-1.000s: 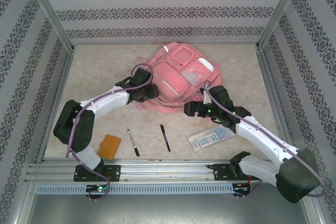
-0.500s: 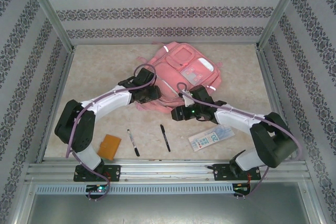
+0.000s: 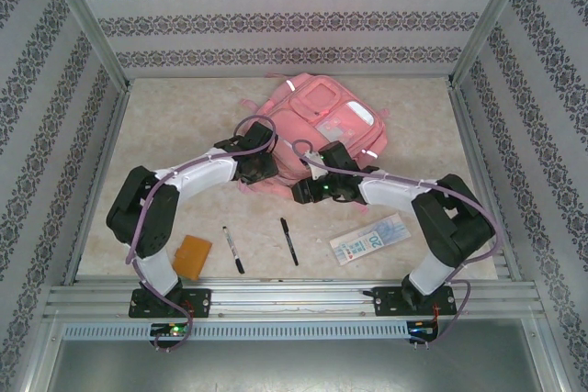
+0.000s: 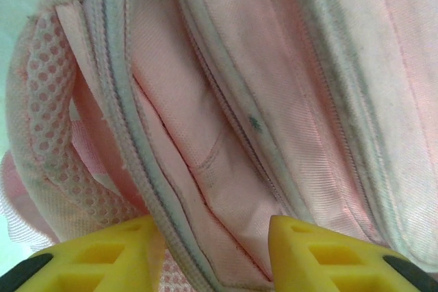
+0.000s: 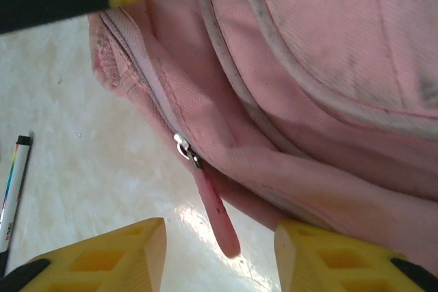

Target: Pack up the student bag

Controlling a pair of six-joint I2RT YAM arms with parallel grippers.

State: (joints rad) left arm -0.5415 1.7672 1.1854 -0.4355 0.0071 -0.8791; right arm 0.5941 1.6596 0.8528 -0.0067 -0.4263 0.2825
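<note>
Two arms: both are reaching inward over the table (image 3: pixel 175 135), meeting at the near edge of the bag.
Student bag (image 3: pixel 322 121): it is lying flat with its front pockets facing up, at the far middle of the table.
Left gripper (image 4: pixel 212 234): it is sitting at the bag's near-left corner. Its yellow fingers (image 4: pixel 102 251) are standing part-way apart, with a zipped seam and a fold of pink fabric filling the gap. I cannot tell whether they are pinching it.
Right gripper (image 5: pixel 219 237): it is hovering low at the bag's near edge with its jaws spread. The pink zipper pull (image 5: pixel 219 227) is hanging between the fingers, touching neither.
Left pen (image 3: pixel 232 250): it is lying on the table in front of the bag.
Right pen (image 3: pixel 288 240): it is lying near the left pen, apart from it.
Orange card (image 3: pixel 191 256): it is lying by the left arm's base.
Printed card (image 3: pixel 370 239): it is lying beside the right arm.
</note>
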